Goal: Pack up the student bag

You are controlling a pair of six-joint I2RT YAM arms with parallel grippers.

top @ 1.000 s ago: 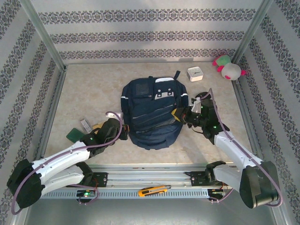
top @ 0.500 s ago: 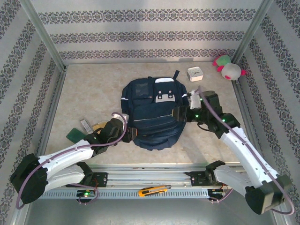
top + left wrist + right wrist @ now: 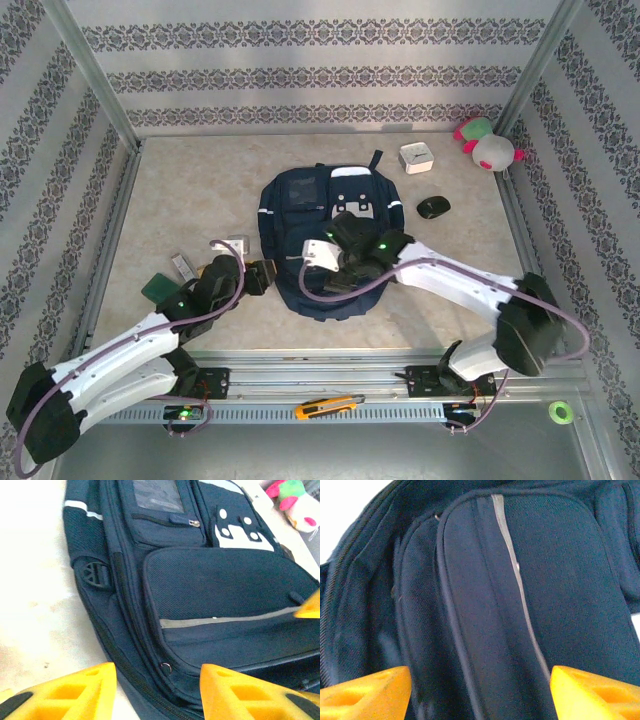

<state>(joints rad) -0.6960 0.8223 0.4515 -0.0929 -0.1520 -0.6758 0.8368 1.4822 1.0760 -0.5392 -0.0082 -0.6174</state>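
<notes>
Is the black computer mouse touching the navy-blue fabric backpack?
Apart. The top external view shows a strip of bare tabletop between the black computer mouse and the navy-blue fabric backpack.

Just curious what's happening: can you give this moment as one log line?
backpack: flat on table | left gripper: open, at backpack's left side | right gripper: open, above backpack front

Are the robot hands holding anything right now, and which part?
Nothing is held. The left gripper and right gripper both stand open by the backpack, gripping no part of it.
</notes>
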